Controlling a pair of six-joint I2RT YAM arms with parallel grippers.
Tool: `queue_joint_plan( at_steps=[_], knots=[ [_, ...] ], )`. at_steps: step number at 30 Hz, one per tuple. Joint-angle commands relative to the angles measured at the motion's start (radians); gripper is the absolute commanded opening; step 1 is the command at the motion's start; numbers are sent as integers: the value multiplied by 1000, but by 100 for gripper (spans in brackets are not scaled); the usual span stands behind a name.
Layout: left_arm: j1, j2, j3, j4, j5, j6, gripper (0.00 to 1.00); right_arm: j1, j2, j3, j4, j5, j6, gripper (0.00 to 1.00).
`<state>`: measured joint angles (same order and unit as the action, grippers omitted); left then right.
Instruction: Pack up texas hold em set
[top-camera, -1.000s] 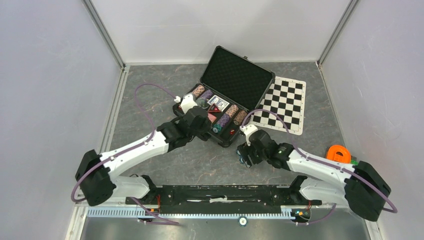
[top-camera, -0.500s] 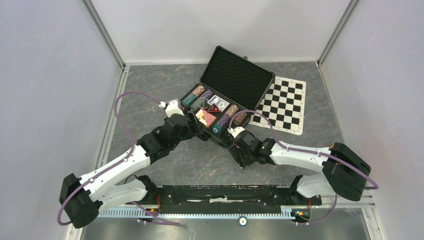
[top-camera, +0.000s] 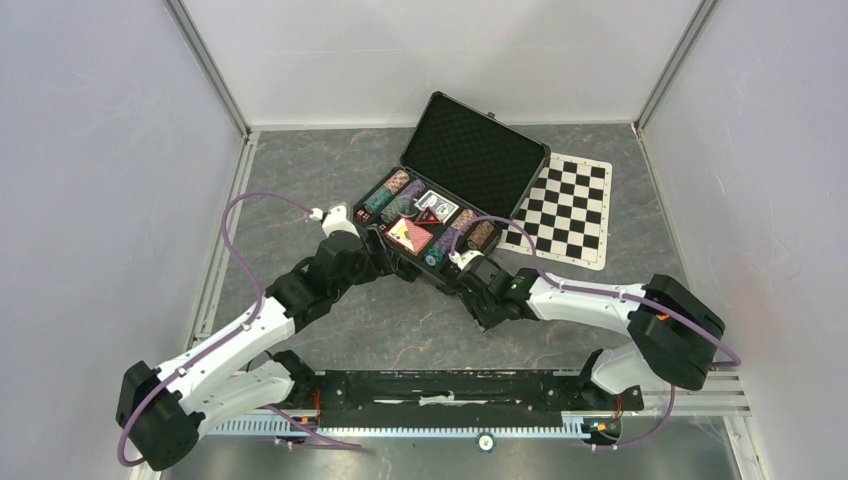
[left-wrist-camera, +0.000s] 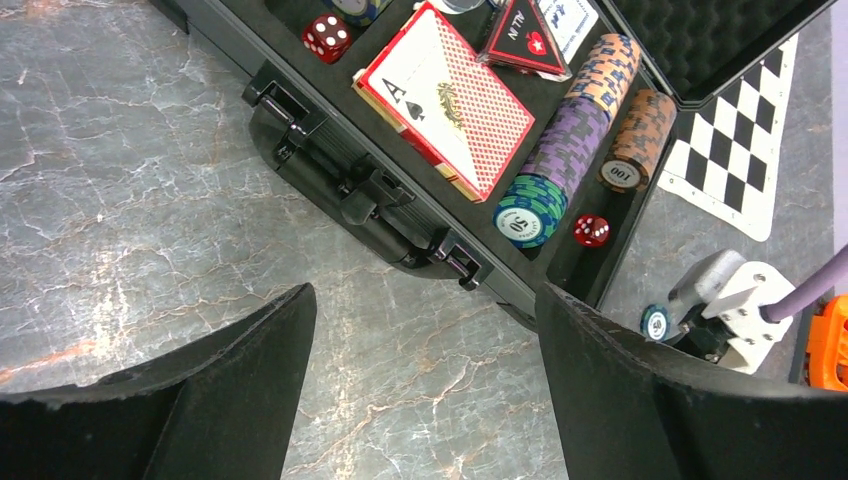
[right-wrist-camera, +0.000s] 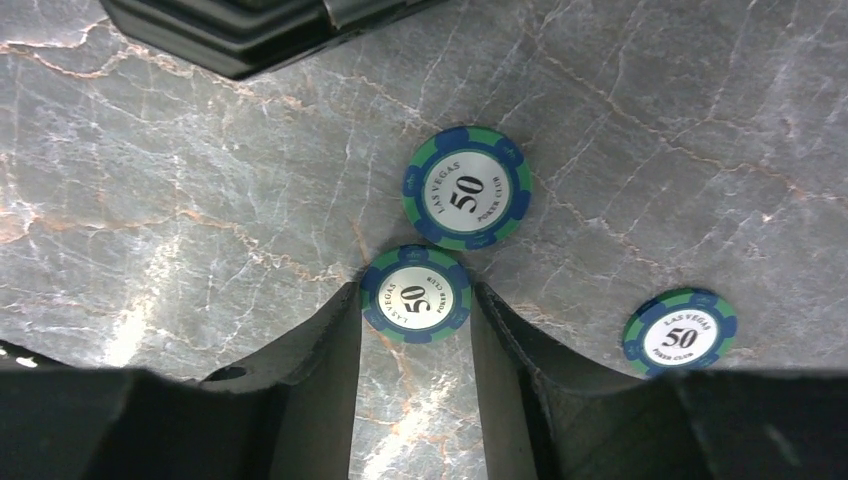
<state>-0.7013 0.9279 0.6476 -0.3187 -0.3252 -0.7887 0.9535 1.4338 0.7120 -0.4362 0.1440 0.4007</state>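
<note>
The left gripper (left-wrist-camera: 425, 390) hangs released and empty, jaws wide, over the marbled table (left-wrist-camera: 120, 200) just in front of the latches of the black case (top-camera: 470, 155). The case lies open mid-table with its foam-lined lid tilted back. Inside it, from the left, sit a red die (left-wrist-camera: 327, 37), the red deck (left-wrist-camera: 445, 100) lying askew, rows of purple, brown and teal chips (left-wrist-camera: 570, 140), and a 2nd die (left-wrist-camera: 591, 230). By the case's near right corner the right gripper (right-wrist-camera: 415, 300) points down, its fingers (right-wrist-camera: 320, 370) clamped against both edges of a teal chip (right-wrist-camera: 413, 290) lying flat on the table. 2 loose teal chips (right-wrist-camera: 466, 187) lie near it, 1 just beyond the fingertips and 1 off to the side. A chequered mat (top-camera: 570, 205) lies just right of the case.
</note>
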Motion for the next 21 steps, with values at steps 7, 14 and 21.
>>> queue_joint_plan(
  at_steps=[7, 14, 21],
  knots=[
    [17, 2, 19, 59, 101, 64, 88, 2, -50, 104, -115, 25, -3, 43],
    [17, 51, 28, 135, 241, 37, 88, 2, -122, 139, -124, 71, -40, 42],
    [45, 276, 110, 261, 546, -37, 87, -3, -128, 230, -122, 98, -100, 43]
  ],
)
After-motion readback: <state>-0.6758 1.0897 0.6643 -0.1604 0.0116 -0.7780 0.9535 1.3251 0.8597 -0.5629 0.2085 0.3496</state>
